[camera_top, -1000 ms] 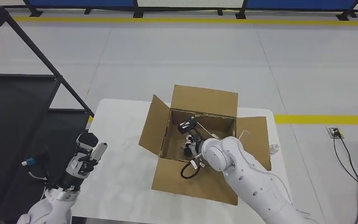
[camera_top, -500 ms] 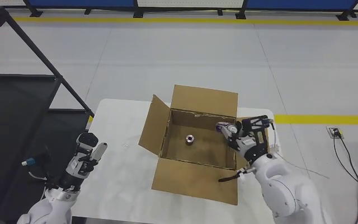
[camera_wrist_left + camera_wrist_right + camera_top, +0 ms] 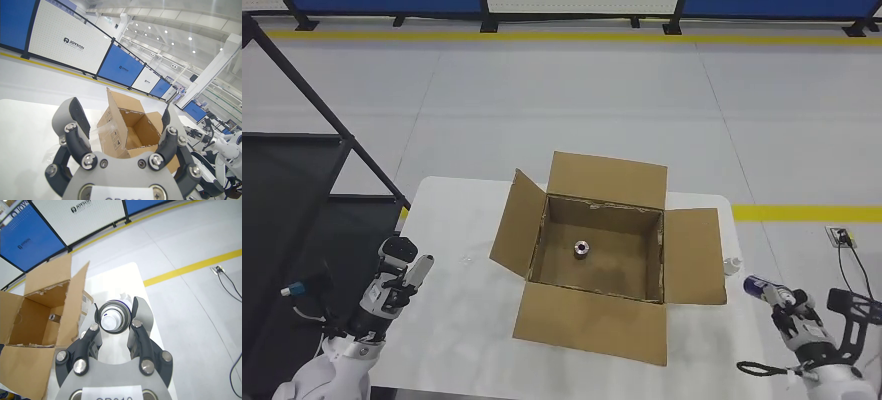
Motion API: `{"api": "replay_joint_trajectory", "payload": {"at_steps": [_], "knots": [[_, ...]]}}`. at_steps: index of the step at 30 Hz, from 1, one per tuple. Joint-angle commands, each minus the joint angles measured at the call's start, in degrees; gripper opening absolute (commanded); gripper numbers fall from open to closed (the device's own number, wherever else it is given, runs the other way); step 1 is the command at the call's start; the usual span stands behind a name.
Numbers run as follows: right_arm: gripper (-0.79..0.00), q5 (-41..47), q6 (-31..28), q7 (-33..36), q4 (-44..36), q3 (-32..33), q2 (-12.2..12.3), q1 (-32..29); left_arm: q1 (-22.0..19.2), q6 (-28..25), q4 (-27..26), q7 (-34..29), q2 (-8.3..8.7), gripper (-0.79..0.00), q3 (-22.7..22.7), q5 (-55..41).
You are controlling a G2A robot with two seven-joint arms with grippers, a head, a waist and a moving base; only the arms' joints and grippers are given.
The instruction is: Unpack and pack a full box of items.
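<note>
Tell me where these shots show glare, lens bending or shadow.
Left wrist view: ceiling lamps flare into faint streaks; the fence bows. Right wrist view: the yellow floor line curves; the rim of the spray can glints. Top view: soft shade inside the box, metal part plainly visible.

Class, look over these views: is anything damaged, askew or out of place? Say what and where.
The box is rough: its inner rim is raggedly torn, and a clear see-through item stands on the table beside it. Nothing is spilled; one small metal part lies alone on the box floor.
</note>
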Motion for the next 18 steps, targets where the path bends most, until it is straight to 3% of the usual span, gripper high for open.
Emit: {"api": "replay_joint_trajectory", "payload": {"at_steps": [1, 7, 18], "knots": [[-0.785, -1.6, -0.8, 5.1, 3.2, -0.5, 0.4, 2.2, 0.0, 0.0, 0.0, 0.0, 0.00, 0.000, 0.0, 0.0], [-0.785, -5.1, -2.1, 15.2, 12.3, -4.4, 1.3, 10.6, 0.0, 0.0, 0.0, 0.0, 0.00, 0.000, 0.0, 0.0], [-0.785, -7.8, -3.0, 21.8, 19.6, -7.6, 2.0, 17.5, 0.0, 0.0, 0.0, 0.0, 0.00, 0.000, 0.0, 0.0]]}}
